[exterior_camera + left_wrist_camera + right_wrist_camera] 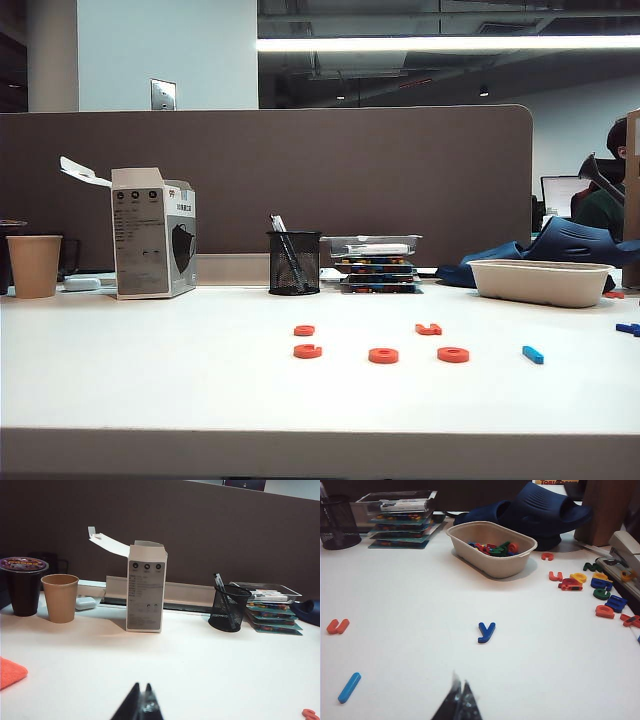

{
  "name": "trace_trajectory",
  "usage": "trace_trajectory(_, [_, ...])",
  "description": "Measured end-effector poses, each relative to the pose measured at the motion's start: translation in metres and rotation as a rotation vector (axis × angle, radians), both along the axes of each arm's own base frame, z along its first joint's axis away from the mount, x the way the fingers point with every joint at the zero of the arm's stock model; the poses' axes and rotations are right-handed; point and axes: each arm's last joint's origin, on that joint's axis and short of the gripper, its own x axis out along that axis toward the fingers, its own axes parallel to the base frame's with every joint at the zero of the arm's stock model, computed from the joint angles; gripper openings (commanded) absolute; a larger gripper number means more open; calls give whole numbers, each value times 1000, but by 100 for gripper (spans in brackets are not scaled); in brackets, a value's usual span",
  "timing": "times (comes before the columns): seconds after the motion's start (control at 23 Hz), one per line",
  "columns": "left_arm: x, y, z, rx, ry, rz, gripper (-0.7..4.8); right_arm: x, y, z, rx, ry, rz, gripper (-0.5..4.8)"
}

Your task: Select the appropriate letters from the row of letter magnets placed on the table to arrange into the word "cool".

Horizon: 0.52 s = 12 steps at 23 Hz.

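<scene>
White tabletop (150,390) across the lower half of the exterior view, brown partition panel (400,170) behind it. Near the frame's centre, a front row of letter magnets: orange-red open C (308,351), two orange-red rings (383,355) and (453,354), then a light-blue bar (533,354) at the right end, all lying flat and apart from each other. Just behind that row, a smaller orange-red piece (304,330) and an orange-red U-like piece (428,329). Farther back, from left to right: paper cup (34,265), open white carton (153,245), black mesh pen holder (294,262), stack of trays (378,263), beige oval bowl (541,281). No arm in the exterior view. Left gripper (141,705) at the bottom edge of the left wrist view, jaws pressed together, empty, above bare tabletop. Right gripper (460,702) at the bottom edge of the right wrist view, likewise closed and empty, with a blue y magnet (486,631) beyond it and loose coloured letters (600,587) scattered at that frame's right.
</scene>
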Motion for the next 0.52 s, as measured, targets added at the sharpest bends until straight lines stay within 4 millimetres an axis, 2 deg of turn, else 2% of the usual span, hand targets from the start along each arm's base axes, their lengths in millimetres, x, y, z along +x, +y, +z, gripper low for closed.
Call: trace_trajectory(0.52, [0,0,-1,0,5,0,-5,0,0,0,0,3,0,0])
